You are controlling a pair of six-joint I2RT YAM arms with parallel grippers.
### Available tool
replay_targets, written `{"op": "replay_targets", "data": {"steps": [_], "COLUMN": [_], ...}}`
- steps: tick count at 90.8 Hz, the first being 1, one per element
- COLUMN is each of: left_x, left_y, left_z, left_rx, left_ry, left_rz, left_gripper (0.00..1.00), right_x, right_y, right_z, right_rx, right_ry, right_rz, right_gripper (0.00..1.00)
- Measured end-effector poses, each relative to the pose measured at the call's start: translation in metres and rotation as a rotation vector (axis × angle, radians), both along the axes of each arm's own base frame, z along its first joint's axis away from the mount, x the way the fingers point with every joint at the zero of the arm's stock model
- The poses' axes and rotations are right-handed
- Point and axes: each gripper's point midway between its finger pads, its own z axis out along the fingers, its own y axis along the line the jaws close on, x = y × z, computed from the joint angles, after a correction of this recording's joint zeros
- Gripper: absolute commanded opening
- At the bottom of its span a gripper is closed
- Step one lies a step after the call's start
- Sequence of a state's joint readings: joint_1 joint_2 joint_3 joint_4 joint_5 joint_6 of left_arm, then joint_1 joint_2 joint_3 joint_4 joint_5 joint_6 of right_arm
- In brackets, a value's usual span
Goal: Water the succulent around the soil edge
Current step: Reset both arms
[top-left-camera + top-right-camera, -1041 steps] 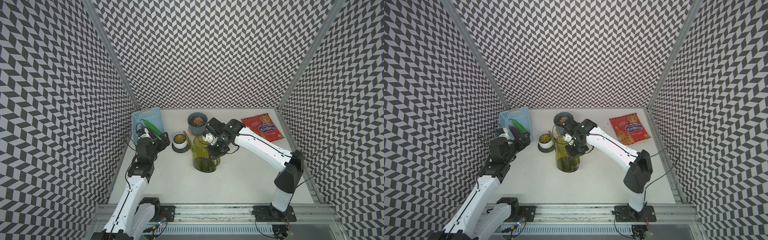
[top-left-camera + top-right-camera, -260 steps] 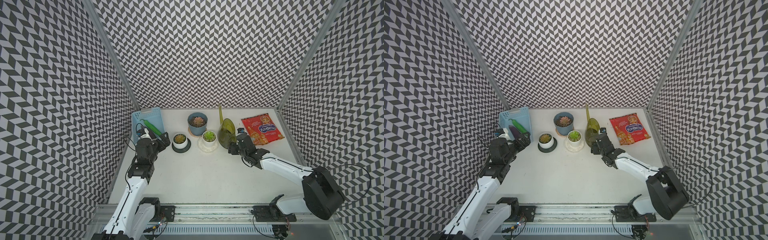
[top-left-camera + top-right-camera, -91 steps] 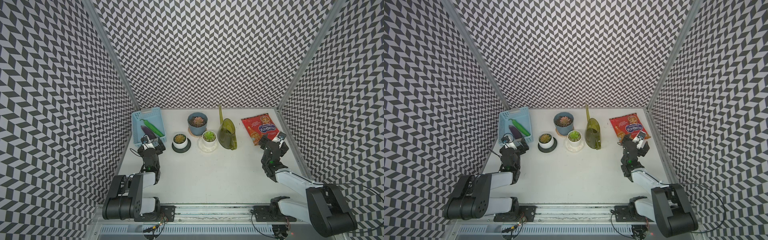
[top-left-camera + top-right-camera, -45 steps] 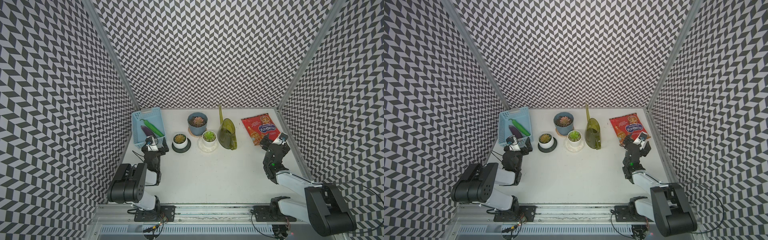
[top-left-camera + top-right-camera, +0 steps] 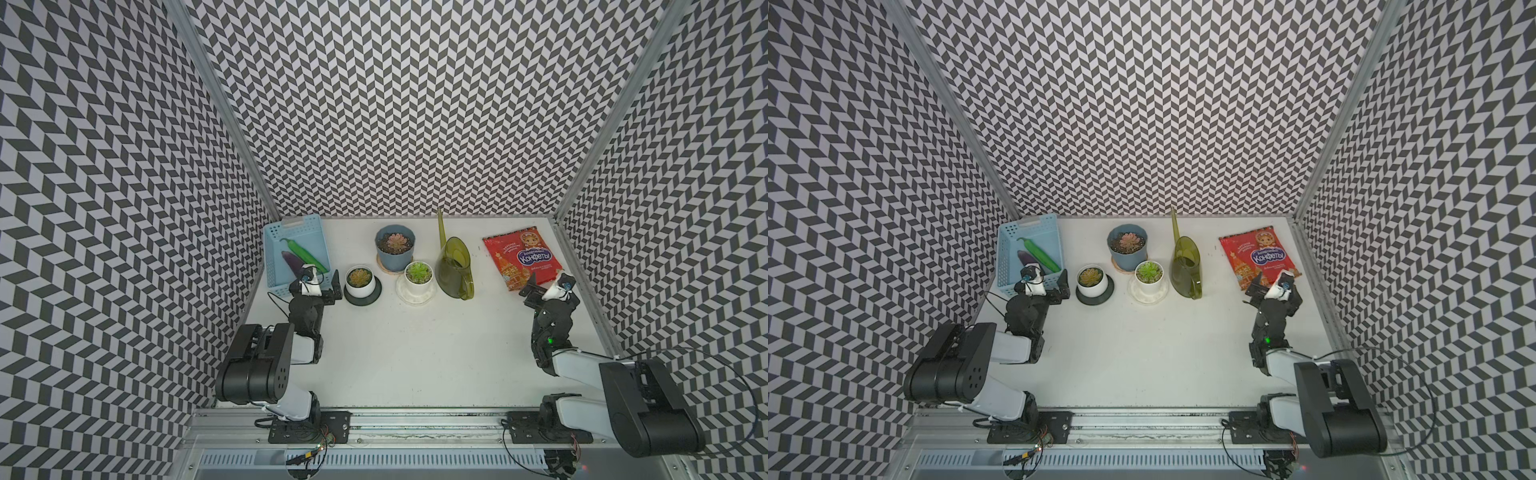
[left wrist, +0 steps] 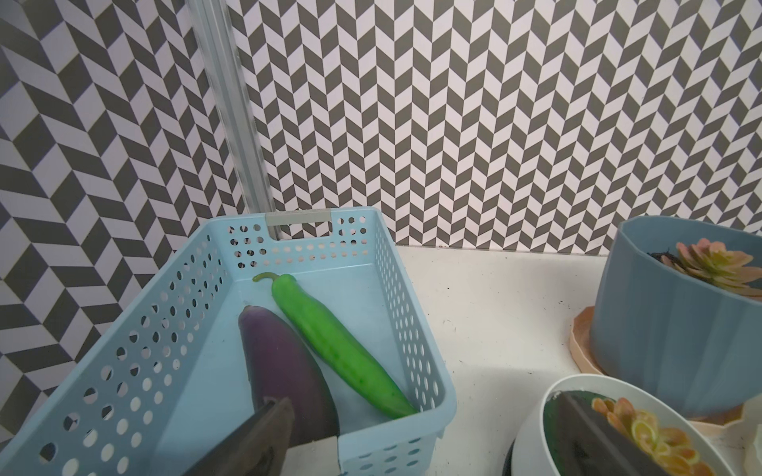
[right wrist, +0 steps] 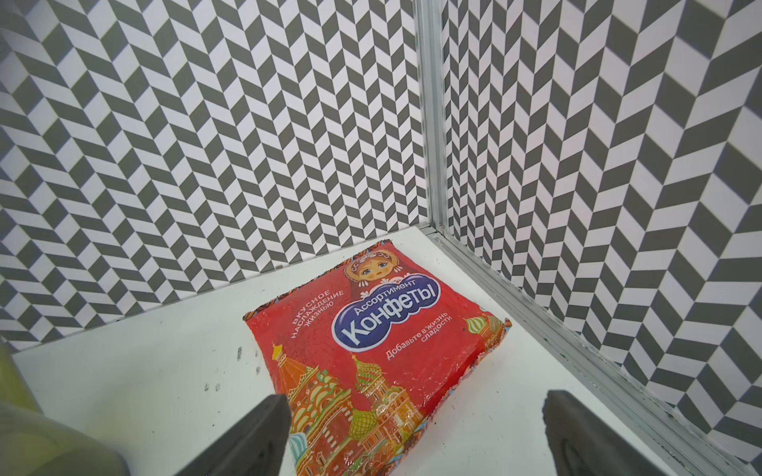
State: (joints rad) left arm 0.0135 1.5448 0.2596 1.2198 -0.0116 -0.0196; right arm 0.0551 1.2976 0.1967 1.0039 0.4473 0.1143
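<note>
in the right wrist view the watering can (image 7: 29, 412) is only a blurred yellow-green smear cut off at the frame edge. in the left wrist view a dark finger (image 6: 593, 437) covers part of the orange-tinted succulent (image 6: 643, 428), the blue pot (image 6: 676, 321) is cropped, and the eggplant (image 6: 280, 362) runs behind the other finger. in both top views the left gripper (image 5: 316, 290) hides the basket's (image 5: 291, 226) near corner.

both grippers are spread wide and hold nothing. the right gripper (image 5: 549, 291) sits well to the right of the watering can, at the near corner of the candy bag (image 5: 521, 259). the left gripper is far to the watering can's left, past the pots.

the watering can (image 5: 455, 270) stands upright on the table. the green succulent (image 5: 419, 272) in its white pot is just to its left; i cannot tell whether they touch.

about three seconds back the right gripper was at the watering can; it has since drawn away, and both arms have folded low. earlier still the watering can hung over the pots.
</note>
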Motion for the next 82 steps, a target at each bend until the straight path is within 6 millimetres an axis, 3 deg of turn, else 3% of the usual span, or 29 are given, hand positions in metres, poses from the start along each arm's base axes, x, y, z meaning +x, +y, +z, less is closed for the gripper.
{"op": "replay_targets", "data": {"steps": [21, 38, 82], "left_x": [0.000, 0.000, 0.000], "left_y": [-0.002, -0.002, -0.002], "left_z": [-0.003, -0.003, -0.004], "left_rx": [0.003, 0.003, 0.003], "left_ry": [0.012, 0.014, 0.018], "left_rz": [-0.009, -0.010, -0.010], "left_gripper": [1.00, 1.00, 1.00], "right_x": [0.010, 0.008, 0.038], "right_y": [0.017, 0.040, 0.056], "right_z": [-0.005, -0.025, -0.012], "right_rx": [-0.003, -0.023, -0.056], "right_ry": [-0.019, -0.001, -0.018], "right_rz": [0.152, 0.289, 0.384], "right_gripper": [1.00, 0.99, 1.00]}}
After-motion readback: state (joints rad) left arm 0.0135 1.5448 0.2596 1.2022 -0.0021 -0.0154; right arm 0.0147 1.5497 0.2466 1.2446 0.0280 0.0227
